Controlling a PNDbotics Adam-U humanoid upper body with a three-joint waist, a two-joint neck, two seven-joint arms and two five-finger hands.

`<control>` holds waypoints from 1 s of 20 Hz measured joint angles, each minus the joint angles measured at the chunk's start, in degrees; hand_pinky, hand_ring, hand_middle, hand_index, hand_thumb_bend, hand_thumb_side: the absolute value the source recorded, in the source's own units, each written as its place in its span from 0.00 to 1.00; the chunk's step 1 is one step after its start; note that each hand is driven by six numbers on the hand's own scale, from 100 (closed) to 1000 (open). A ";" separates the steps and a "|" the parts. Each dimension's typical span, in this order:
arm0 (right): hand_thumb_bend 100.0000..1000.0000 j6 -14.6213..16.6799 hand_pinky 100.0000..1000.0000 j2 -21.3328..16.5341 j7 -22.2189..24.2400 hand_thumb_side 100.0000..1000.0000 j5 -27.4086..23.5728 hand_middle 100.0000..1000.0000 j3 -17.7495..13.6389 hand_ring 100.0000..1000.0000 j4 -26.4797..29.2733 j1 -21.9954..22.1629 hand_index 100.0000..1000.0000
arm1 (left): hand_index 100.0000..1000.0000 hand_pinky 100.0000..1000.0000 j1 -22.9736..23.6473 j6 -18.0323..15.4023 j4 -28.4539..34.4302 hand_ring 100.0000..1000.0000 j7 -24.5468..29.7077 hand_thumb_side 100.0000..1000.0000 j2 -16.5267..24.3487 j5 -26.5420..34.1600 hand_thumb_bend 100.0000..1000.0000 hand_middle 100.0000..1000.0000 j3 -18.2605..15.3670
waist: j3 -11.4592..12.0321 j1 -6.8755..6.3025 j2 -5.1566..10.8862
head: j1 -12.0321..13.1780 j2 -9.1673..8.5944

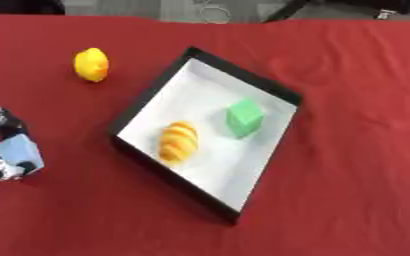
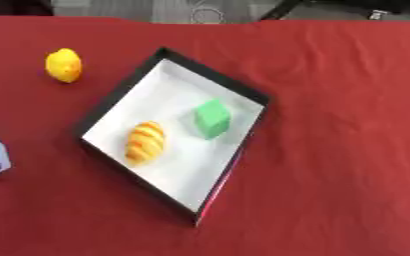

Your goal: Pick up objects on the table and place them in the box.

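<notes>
A black box (image 1: 150,93) with a white floor lies askew in the middle of the red table. Inside it are a golden croissant-shaped bread (image 1: 179,141) and a green cube (image 1: 243,117), side by side. A yellow rubber duck (image 1: 91,64) sits on the cloth beyond the box's left corner. My left hand (image 1: 0,125) shows at the left edge, well left of the box, with black fingers curled round a pale blue block (image 1: 16,148). The hand is partly cut off by the edge. My right hand shows in neither view.
The red cloth (image 1: 357,125) covers the whole table, with wrinkles to the right of the box. Cables and dark furniture legs (image 1: 287,7) lie past the far edge.
</notes>
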State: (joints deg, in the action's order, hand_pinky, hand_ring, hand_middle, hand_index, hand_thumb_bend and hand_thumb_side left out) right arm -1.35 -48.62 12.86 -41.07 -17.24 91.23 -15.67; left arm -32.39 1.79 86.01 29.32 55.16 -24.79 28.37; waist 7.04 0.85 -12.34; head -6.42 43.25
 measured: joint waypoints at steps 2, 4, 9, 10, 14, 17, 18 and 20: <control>0.00 0.01 0.95 0.00 -0.01 0.50 0.00 0.64 0.00 0.79 -0.10 0.00 0.76 | 0.51 0.69 0.44 -0.17 2.73 0.52 -1.41 0.00 1.10 1.84 0.11 0.36 -1.43 | 0.05 0.00 0.00 | -0.03 0.19; 0.00 0.02 0.95 0.00 -0.02 0.50 0.00 0.64 0.00 0.79 -0.20 0.00 0.76 | 0.51 0.69 0.71 -0.44 5.88 0.51 -3.22 0.00 2.49 3.89 0.09 0.36 -3.02 | 0.05 0.00 0.00 | -0.11 0.42; 0.00 0.07 0.95 -0.03 -0.04 0.48 -0.03 0.64 0.00 0.79 -0.28 -0.04 0.76 | 0.50 0.69 -1.60 -1.89 14.14 0.47 -7.26 0.00 4.97 8.71 0.07 0.35 -6.59 | 0.28 0.00 0.00 | -1.13 0.47; 0.00 0.09 0.95 -0.03 -0.04 0.48 -0.04 0.64 0.01 0.79 -0.28 -0.07 0.76 | 0.49 0.69 -2.98 -2.34 15.89 0.47 -8.09 0.00 5.04 9.79 0.07 0.35 -7.20 | 0.43 0.00 0.00 | -1.48 0.48; 0.00 0.12 0.95 -0.11 0.00 0.47 -0.16 0.64 0.38 0.79 -0.28 -0.49 0.76 | 0.49 0.68 -9.75 -3.89 20.02 0.46 -9.74 0.00 4.31 13.48 0.06 0.34 -8.27 | 0.53 0.00 0.00 | -2.71 0.63; 0.00 0.17 0.95 -0.22 0.11 0.47 -0.53 0.64 0.74 0.79 -0.28 -0.96 0.76 | 0.49 0.68 -15.39 -5.69 20.13 0.46 -7.96 0.00 1.62 15.06 0.12 0.35 -7.23 | 0.41 0.00 0.06 | -3.57 0.82; 0.00 0.20 0.95 -0.32 0.16 0.47 -0.58 0.64 0.88 0.79 -0.28 -1.13 0.76 | 0.49 0.68 -17.57 -6.51 19.93 0.46 -7.04 0.00 0.40 15.20 0.12 0.35 -6.65 | 0.24 0.00 0.07 | -3.80 0.88; 0.00 0.28 0.95 -0.62 0.27 0.46 -0.64 0.64 1.20 0.79 -0.28 -1.58 0.76 | 0.49 0.68 -21.73 -8.30 19.11 0.46 -5.22 0.00 -2.11 15.43 0.13 0.35 -5.35 | -0.32 0.00 0.07 | -4.03 0.90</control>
State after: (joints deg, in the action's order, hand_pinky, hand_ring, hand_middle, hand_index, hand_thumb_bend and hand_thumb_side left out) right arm -1.08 -49.24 13.13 -41.72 -16.04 90.95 -17.24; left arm -54.12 -6.51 105.12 24.10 53.05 -9.36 23.02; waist 6.73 0.85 -12.27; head -10.45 44.14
